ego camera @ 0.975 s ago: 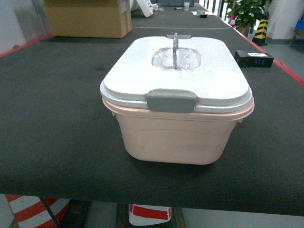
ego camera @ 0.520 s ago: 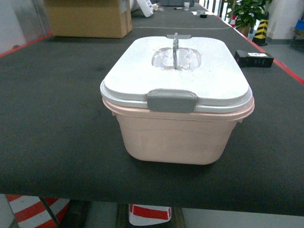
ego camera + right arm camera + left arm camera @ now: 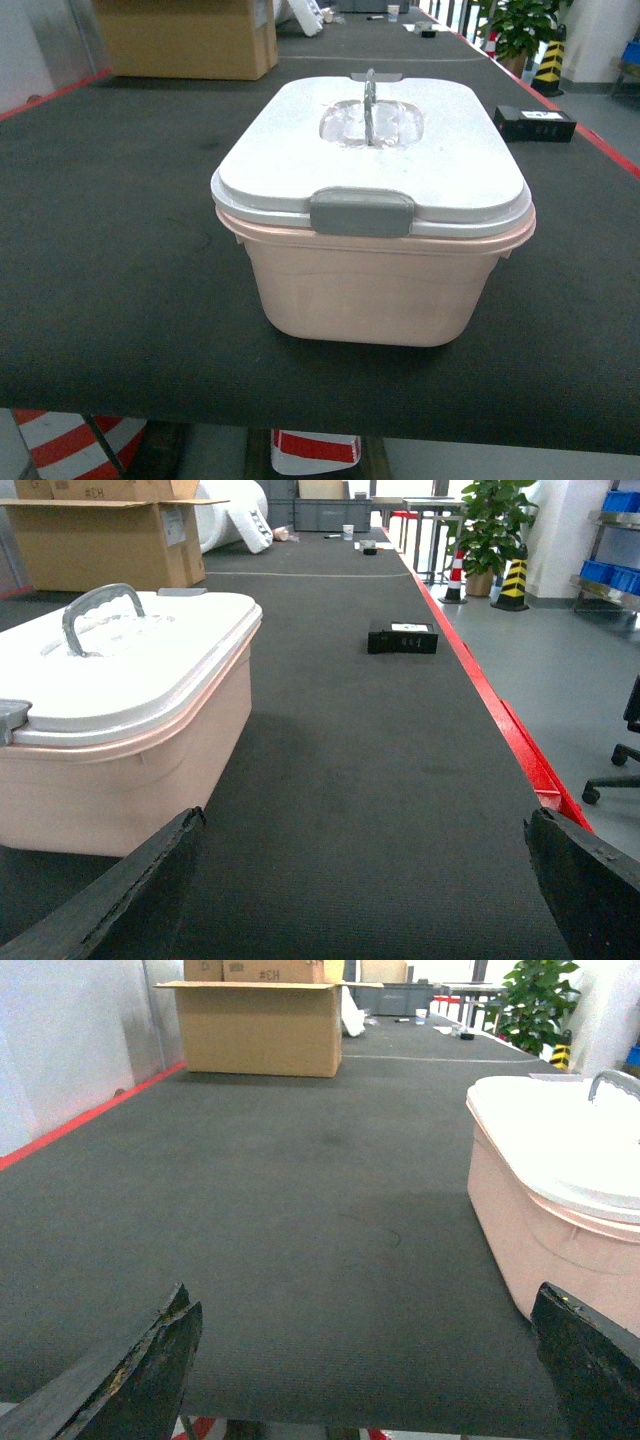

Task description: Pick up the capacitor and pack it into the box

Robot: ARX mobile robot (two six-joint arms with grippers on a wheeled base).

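The pale pink box (image 3: 370, 290) stands in the middle of the black table, its white lid (image 3: 400, 160) on and its grey clasp (image 3: 361, 211) facing me. A grey handle (image 3: 369, 100) stands up on the lid. A small black rectangular capacitor (image 3: 534, 123) with a white label lies beyond the box to the right, near the red edge. In the left wrist view my left gripper (image 3: 362, 1305) is open over bare mat, the box (image 3: 530, 1230) to its right. My right gripper (image 3: 365, 820) is open too, with the box (image 3: 150, 770) at its left and the capacitor (image 3: 402, 637) far ahead.
A brown cardboard carton (image 3: 185, 38) sits at the table's far left. The table's red edge (image 3: 500, 720) runs along the right, with floor, an office chair base (image 3: 610, 770) and blue bins (image 3: 612, 575) beyond. A potted plant (image 3: 520, 25) stands far back.
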